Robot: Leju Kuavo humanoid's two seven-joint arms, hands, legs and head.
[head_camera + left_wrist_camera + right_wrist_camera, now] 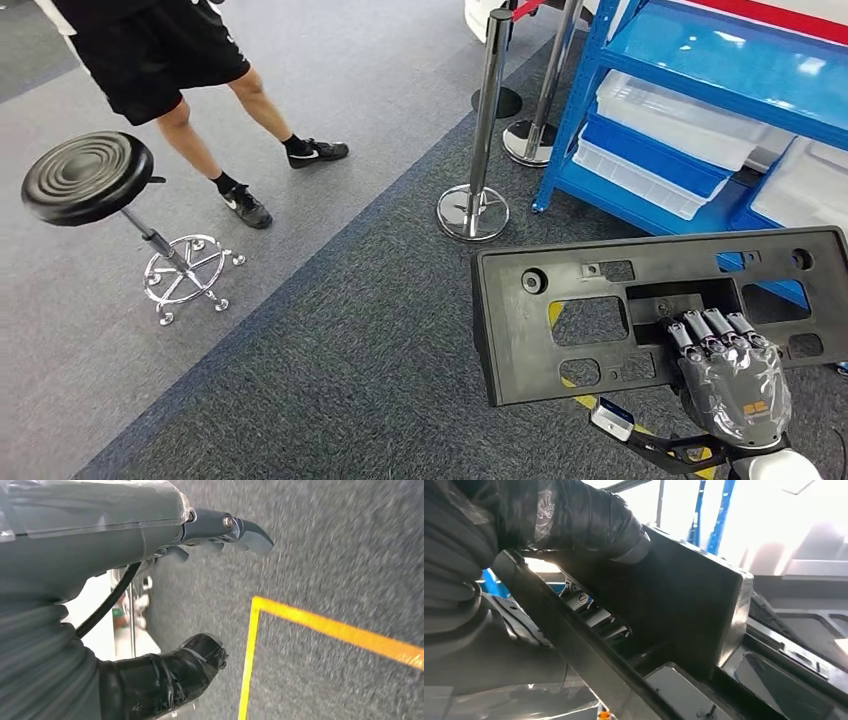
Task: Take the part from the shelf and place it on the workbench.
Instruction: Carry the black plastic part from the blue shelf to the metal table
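My right hand [733,375] grips a flat black plastic panel [560,320] with several cut-outs, holding it in the air above the carpet at the lower right of the head view. Its fingers hook into a long slot near the panel's middle. The right wrist view has the thumb [589,520] pressed on the panel's [684,600] dark face. My left hand [200,600] hangs over the grey carpet, fingers apart and holding nothing. The blue shelf [690,60] stands just behind the panel at the upper right.
White trays [670,120] lie on the blue shelf's lower levels. Two chrome barrier posts [480,150] stand left of the shelf. A black round stool [90,180] and a person's legs [200,130] are at the upper left. Yellow floor tape [320,625] crosses the carpet under my left hand.
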